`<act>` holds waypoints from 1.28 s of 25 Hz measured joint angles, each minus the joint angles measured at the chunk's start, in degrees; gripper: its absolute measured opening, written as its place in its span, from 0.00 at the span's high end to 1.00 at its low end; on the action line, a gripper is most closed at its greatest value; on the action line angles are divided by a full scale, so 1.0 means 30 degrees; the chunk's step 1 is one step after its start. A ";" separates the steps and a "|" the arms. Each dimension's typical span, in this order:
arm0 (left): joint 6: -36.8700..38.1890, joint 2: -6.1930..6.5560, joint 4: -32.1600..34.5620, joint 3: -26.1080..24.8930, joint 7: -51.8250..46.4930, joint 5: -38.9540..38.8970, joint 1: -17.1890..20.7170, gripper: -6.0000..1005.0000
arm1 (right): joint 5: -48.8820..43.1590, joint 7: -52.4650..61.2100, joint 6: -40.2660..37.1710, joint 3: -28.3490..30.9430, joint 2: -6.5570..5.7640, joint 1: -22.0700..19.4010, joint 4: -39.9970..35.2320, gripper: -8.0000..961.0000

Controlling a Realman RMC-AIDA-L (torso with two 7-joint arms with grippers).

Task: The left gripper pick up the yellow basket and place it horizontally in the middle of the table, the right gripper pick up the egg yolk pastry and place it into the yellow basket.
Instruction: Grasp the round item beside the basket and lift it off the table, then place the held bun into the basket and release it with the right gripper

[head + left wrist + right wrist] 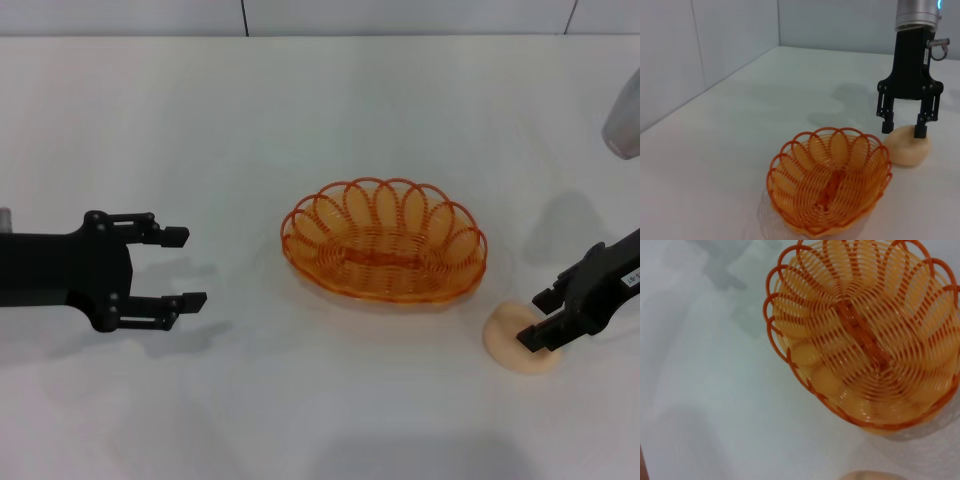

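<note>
The yellow basket (385, 240) is sitting empty in the middle of the table (300, 420) — that part looks done. The right gripper (541, 320) is reaching over the egg yolk pastry (515, 342), fingers open around it. Next it needs to squeeze and lift. The left gripper (180, 268) is waiting open, well apart from the basket.
</note>
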 joint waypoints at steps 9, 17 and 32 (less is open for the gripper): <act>-0.0536 -0.0154 -0.0993 0.0007 0.0954 0.0011 0.0174 0.24 | 0.0044 -0.0274 0.0035 -0.0097 -0.0001 -0.0027 0.0315 0.60; -0.0467 -0.0156 -0.1038 0.0012 0.1107 0.0002 0.0156 0.24 | 0.0168 -0.0283 -0.0215 -0.0122 -0.0021 0.0123 0.0274 0.77; -0.0388 -0.0163 -0.0982 0.0040 0.1523 -0.0166 0.0254 0.24 | 0.0637 -0.0677 -0.3835 0.3968 -0.0625 0.2588 -0.1762 0.94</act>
